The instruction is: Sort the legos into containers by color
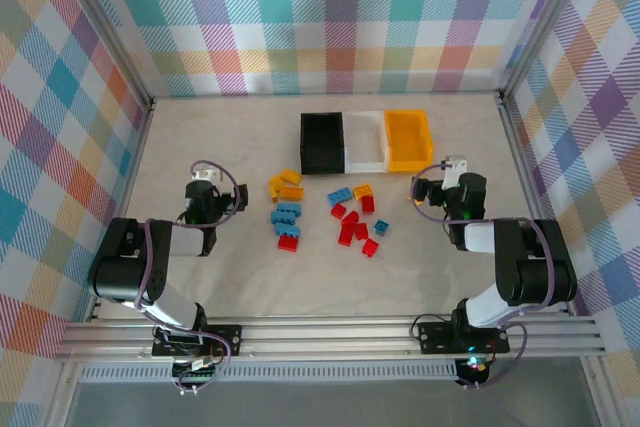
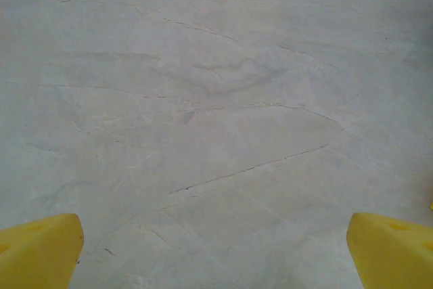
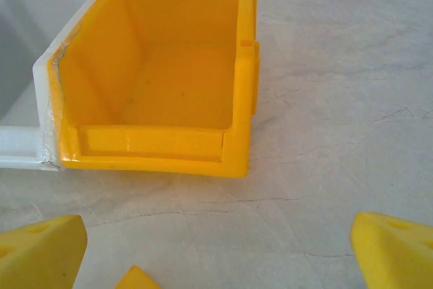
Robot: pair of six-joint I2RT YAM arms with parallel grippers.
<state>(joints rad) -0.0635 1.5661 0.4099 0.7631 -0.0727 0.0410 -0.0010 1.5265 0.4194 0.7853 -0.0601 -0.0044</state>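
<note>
You have nothing sorted: legos [image 1: 330, 212] all loose on table [image 1: 250, 277], containers [image 1: 386, 137] look empty. Your left gripper [image 2: 216, 255] and right gripper [image 3: 216, 252] both spread wide, empty.

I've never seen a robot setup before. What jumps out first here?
The bright checked walls catch the eye first, boxing in a pale table. Mid-table lies a scatter of red, blue and orange-yellow legos, and just beyond them a joined row: black bin, white bin, orange-yellow bin. Either side of the pile, the left gripper and right gripper stand open.
</note>
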